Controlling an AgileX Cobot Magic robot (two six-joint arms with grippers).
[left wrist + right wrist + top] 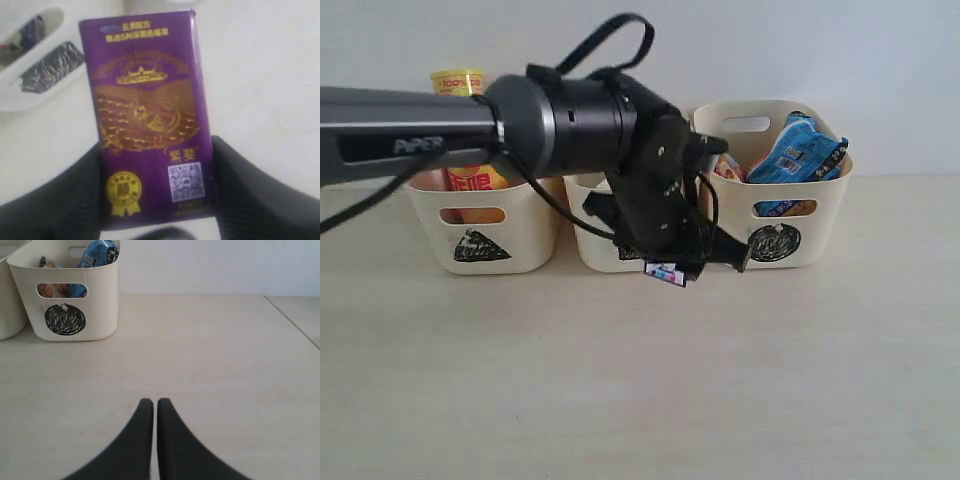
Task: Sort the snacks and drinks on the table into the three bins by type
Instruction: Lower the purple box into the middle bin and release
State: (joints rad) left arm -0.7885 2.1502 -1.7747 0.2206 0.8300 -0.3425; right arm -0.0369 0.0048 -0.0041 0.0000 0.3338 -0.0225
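Left fingers (pixel 60 200) clamp the dark purple carton (pixel 150 115), which I see at the exterior frame's centre in front of the middle bin (pixel 592 248), while my right fingers (pixel 142 440) sit pressed together over the counter (pixel 225 365).

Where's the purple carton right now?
The purple carton is clamped in the left pincer, near the centre of the exterior view, just in front of the middle bin.

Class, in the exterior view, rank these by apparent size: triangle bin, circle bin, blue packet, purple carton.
1. triangle bin and circle bin: look alike, so unranked.
2. blue packet.
3. purple carton: mostly hidden, so unsure.
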